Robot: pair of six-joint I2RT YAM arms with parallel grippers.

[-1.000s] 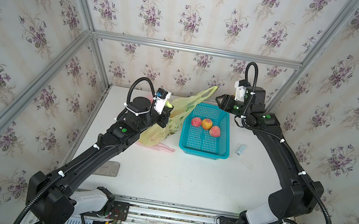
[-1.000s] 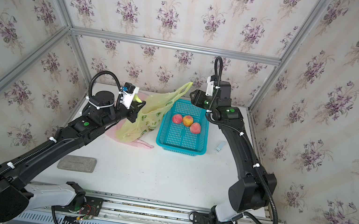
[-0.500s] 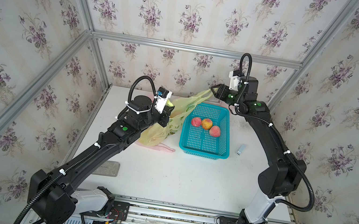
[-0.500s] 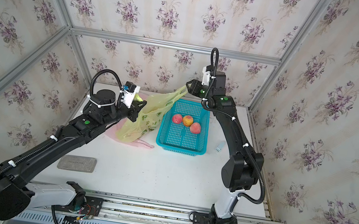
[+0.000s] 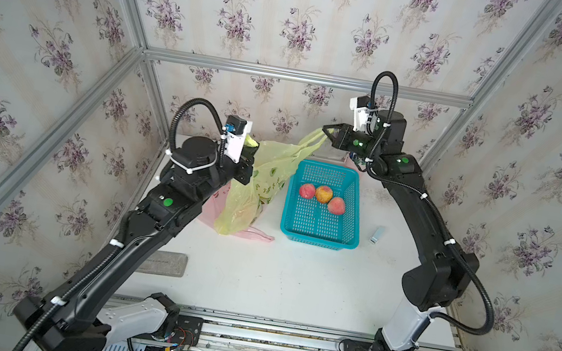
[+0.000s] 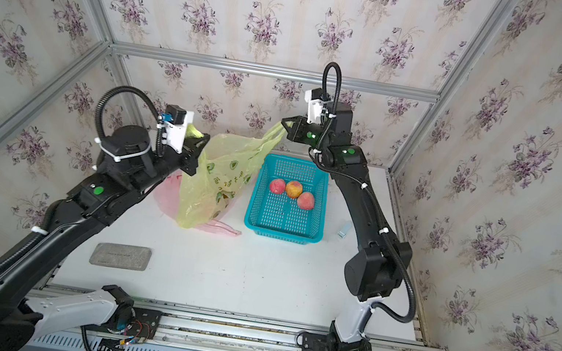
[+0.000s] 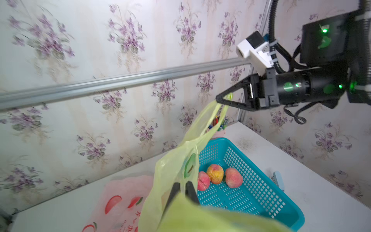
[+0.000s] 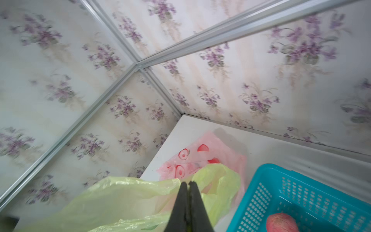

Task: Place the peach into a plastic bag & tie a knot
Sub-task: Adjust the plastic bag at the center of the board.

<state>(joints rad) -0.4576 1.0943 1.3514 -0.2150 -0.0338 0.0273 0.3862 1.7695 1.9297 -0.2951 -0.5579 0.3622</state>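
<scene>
Yellow bag (image 5: 271, 178) translucent, green-printed, hanging stretched; peaches (image 5: 324, 194) red-orange in basket (image 5: 319, 236).

The hanging bag (image 5: 263, 177) stretches between the left jaws and the right jaws. Below the right jaws, a basket (image 5: 319, 239) on the worktop (image 5: 273, 279) holds 3 peaches (image 5: 324, 194). Below the left jaws lies a flat bag (image 5: 212, 207).
</scene>
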